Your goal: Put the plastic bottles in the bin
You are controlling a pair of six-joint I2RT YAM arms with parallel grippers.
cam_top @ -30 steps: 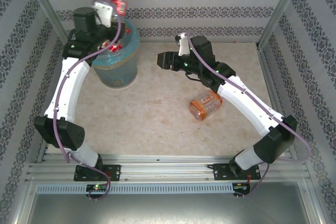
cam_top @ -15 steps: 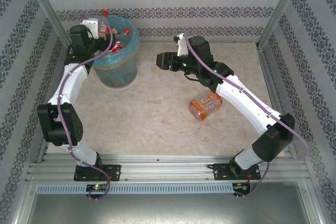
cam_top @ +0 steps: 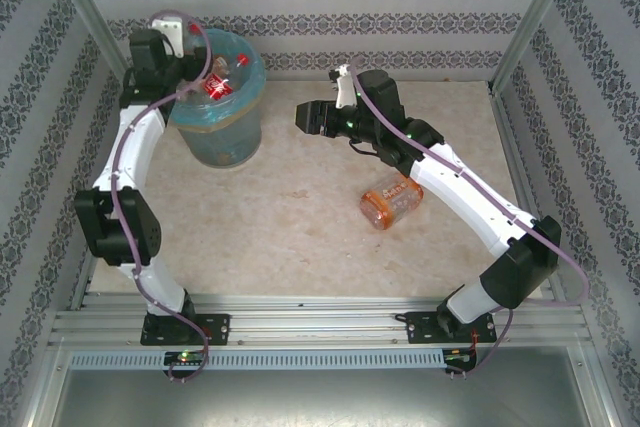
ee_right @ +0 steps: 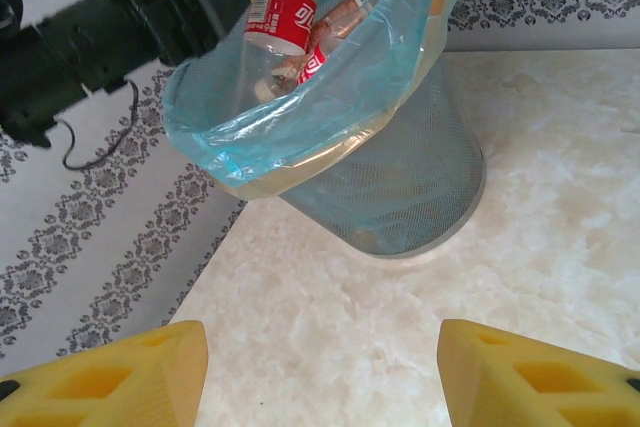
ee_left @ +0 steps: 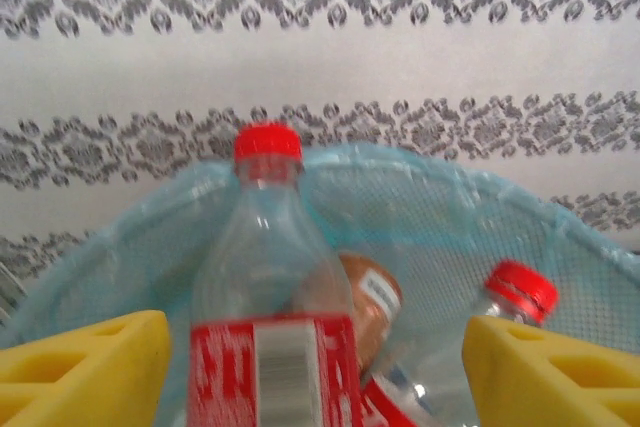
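The left pincer (ee_left: 315,327), spread, hung over the bin (cam_top: 225,142) at the far left of the counter (cam_top: 300,237), flanking but not gripping the red-capped bottle (ee_left: 270,277) upright inside. The right pincer (ee_right: 320,332), spread and empty, faced the bin. Risk: a retreating finger might snag that tall bottle and tip it out, and the orange bottle (cam_top: 392,201) lying on the counter might roll. Count: one bin, with three bottles visible inside and one outside.

The bin (ee_right: 400,187), lined with a light blue bag (ee_right: 300,117), stood near the counter's (ee_right: 520,197) edge by the patterned wall (ee_right: 100,237). Red-labelled plastic bottles (ee_right: 285,17) lay piled inside it, up toward the rim. The left arm (ee_right: 110,32) hung beside that rim. The right pincer's (ee_right: 320,367) yellow fingers (ee_right: 110,372) stood well apart over bare counter.
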